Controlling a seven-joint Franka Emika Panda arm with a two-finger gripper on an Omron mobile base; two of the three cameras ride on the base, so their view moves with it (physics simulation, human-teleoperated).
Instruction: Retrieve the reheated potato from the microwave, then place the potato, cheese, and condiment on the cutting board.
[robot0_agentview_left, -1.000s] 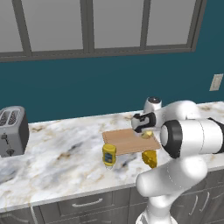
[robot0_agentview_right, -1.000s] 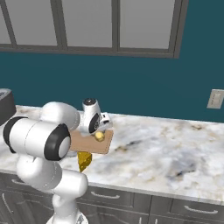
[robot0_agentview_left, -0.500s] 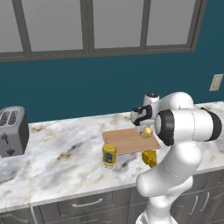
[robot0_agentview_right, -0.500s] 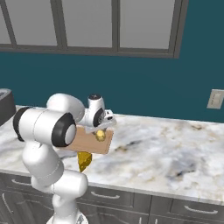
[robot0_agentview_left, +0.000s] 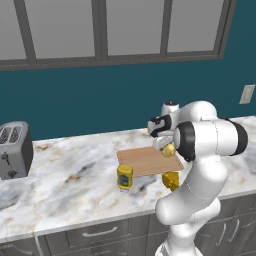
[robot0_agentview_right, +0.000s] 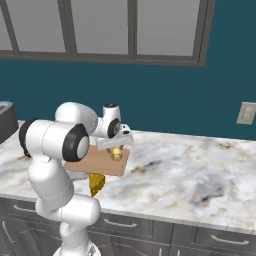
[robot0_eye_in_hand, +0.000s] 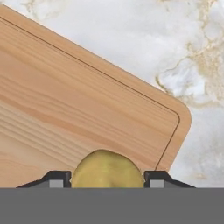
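Where the hand (robot0_eye_in_hand: 107, 179) hangs above the cutting board (robot0_agentview_left: 150, 161), its two fingers (robot0_eye_in_hand: 56, 179) are pressed against the sides of the potato (robot0_eye_in_hand: 107, 169), pinching it between them.

Item, edges: under the hand lies the board's rounded corner, with a thin dark groove running just inside the rim; beyond that corner is bare marbled desk (robot0_eye_in_hand: 131, 39). In the right base view the potato (robot0_agentview_right: 116, 154) sits over the board (robot0_agentview_right: 100, 162) near the edge on the open side of the desk (robot0_agentview_right: 200, 170).

Item, open room: a wide stretch of desk (robot0_agentview_left: 65, 185) spreads away from the hand on both sides, up to the dark teal wall behind.

Item, condiment (robot0_agentview_left: 124, 176): yellow jar with a dark label band, upright on the desk just beside the board's front edge, nearer the robot than the hand. Writing on the label is too small to read.

Item, cheese (robot0_agentview_left: 170, 180): orange-yellow wedge on the desk, below and nearer than the hand, at the board's front edge, partly hidden by the arm; it also shows in the right base view (robot0_agentview_right: 96, 183).

Item, toaster (robot0_agentview_left: 13, 149): grey, far off to one side at the desk's end, slots on top.
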